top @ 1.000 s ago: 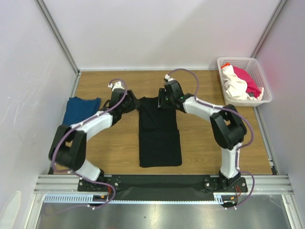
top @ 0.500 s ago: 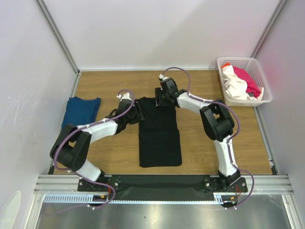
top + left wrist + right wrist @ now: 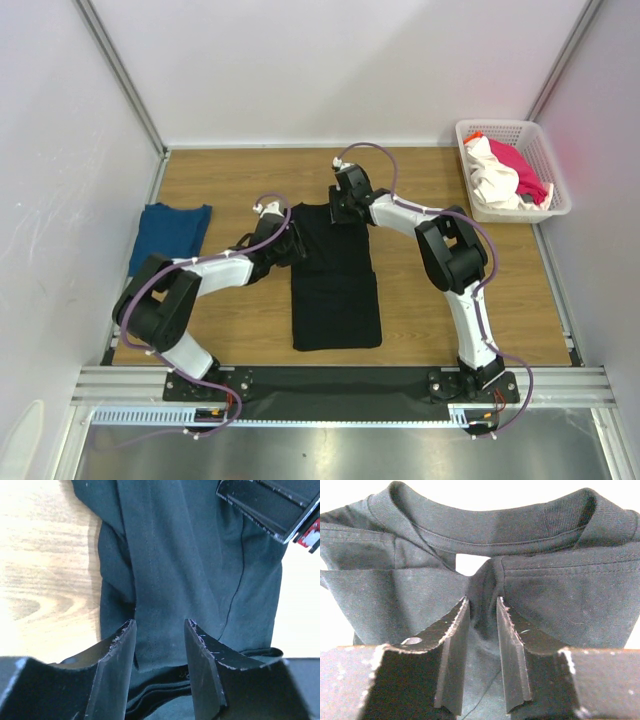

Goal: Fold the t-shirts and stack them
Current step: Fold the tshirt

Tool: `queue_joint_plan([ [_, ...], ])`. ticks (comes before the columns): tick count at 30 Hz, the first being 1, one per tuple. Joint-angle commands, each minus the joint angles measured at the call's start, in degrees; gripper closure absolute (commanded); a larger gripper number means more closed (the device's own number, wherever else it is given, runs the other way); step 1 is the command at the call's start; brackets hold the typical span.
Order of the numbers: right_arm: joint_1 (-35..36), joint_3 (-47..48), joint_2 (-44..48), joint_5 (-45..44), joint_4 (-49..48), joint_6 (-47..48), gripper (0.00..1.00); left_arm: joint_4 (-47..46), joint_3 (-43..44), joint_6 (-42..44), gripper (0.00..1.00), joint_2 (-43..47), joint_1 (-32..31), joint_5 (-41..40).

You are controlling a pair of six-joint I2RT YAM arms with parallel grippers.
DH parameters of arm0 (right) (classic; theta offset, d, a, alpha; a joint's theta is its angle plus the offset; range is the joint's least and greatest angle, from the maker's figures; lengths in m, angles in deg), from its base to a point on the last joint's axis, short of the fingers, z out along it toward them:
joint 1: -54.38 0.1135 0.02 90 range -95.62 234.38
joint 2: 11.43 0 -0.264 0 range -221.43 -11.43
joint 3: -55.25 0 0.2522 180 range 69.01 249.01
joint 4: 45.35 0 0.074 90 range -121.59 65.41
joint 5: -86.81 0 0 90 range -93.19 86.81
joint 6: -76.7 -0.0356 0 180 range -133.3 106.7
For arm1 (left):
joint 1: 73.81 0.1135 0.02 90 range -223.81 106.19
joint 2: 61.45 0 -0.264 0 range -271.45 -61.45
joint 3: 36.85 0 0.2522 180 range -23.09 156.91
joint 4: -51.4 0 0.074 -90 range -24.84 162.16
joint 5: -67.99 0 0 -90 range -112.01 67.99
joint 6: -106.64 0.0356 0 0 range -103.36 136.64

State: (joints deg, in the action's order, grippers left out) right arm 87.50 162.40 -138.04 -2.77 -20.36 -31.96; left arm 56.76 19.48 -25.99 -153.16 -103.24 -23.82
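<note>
Noting the layout first: the black t-shirt (image 3: 335, 290) lies flat in the middle of the table (image 3: 430, 290) as a narrow strip with its sleeves tucked in. Its long axis runs straight away from you, with the collar (image 3: 490, 530) at the far end and the hem toward the arm bases. Both arms reach to the far half of that strip, so the next fold likely turns on carrying the collar end down along this axis toward the hem. Your right gripper (image 3: 482, 602) sits at the far end, just on the near side of the collar and about on the shirt's midline. Its jaws are drawn narrow, and a raised pucker of black cloth is pinched between the fingertips, so read this as a grip on the shirt. Your left gripper (image 3: 160, 625) is at the strip's left edge, a little nearer to you than the right one. Its jaws stand about half apart over the cloth, with the folded edge and bare wood showing just beside the left finger. Nothing is clamped there, and whether the tips touch the fabric cannot be told. The dark blue t-shirt (image 3: 170, 230) lies folded well to the left, and the basket (image 3: 500, 125) stands at the far right corner.
</note>
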Motion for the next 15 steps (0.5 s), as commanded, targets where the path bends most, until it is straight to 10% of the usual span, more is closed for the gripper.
queue_joint_plan([
  [1, 0.2, 2.1, -1.2, 0.1, -1.5, 0.6, 0.67, -0.2, -1.3, -1.1, 0.51, 2.2, -0.6, -1.2],
  [10, 0.2, 1.7, -0.7, 0.2, -1.5, 0.6, 0.68, 0.8, -2.4, -1.9, 0.55, 1.5, -1.0, -3.2],
  [15, 0.1, 1.7, -0.7, 0.1, -1.4, 0.6, 0.68, -0.1, -1.8, -2.1, 0.82, -0.1, -1.4, -2.4],
])
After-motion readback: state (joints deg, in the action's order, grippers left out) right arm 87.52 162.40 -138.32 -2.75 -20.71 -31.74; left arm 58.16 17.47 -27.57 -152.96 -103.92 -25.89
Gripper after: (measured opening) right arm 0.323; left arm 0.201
